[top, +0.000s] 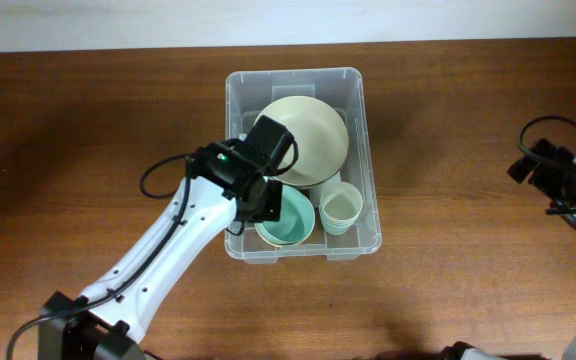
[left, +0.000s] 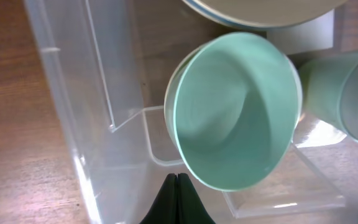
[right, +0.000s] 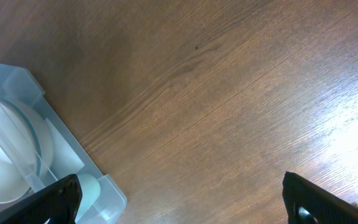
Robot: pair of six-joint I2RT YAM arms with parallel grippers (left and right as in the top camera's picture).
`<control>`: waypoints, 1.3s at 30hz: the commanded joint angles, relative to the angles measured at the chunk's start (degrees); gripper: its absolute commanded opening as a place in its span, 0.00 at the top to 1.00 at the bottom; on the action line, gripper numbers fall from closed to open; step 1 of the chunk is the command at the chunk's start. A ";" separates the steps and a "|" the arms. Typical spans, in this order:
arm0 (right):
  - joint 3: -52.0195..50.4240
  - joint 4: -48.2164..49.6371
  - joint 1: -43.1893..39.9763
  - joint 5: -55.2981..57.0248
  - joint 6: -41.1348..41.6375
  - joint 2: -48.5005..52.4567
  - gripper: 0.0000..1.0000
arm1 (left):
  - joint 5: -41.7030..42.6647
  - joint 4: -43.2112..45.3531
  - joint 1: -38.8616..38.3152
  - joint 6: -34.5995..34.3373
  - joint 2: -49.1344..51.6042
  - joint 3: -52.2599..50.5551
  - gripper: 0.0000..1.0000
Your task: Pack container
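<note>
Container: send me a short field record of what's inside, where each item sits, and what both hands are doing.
container: clear plastic bin, mid-table, no lid on it
far end: large cream bowl, tilted
near left corner: teal bowl, opening up
near right corner: stack of pale green cups, beside the teal bowl
left hand: over the container's near left corner above the teal bowl, fingers closed together, holding nothing
right hand: off to the right over bare table, fingers wide apart, empty

Robot lab bench — wooden table (top: 68, 120), white wall (top: 268, 20), cabled left arm (top: 168, 245), right arm (top: 568, 180)
</note>
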 commanded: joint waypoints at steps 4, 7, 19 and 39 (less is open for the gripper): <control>0.17 -0.22 -0.26 -0.09 -0.61 -0.13 0.01 | 0.57 1.22 -0.28 -0.72 3.58 -1.38 0.99; 0.17 -0.22 -0.26 -0.09 -0.61 -0.13 0.01 | 0.57 1.84 -0.28 -0.72 4.31 -1.38 0.99; 0.17 -0.20 -0.26 -0.09 -0.61 -0.13 0.01 | 0.57 2.60 -0.28 -0.72 7.91 -1.40 0.99; 0.20 16.79 29.51 9.51 -2.34 0.57 0.01 | -13.49 6.16 16.20 6.60 2.10 14.75 0.54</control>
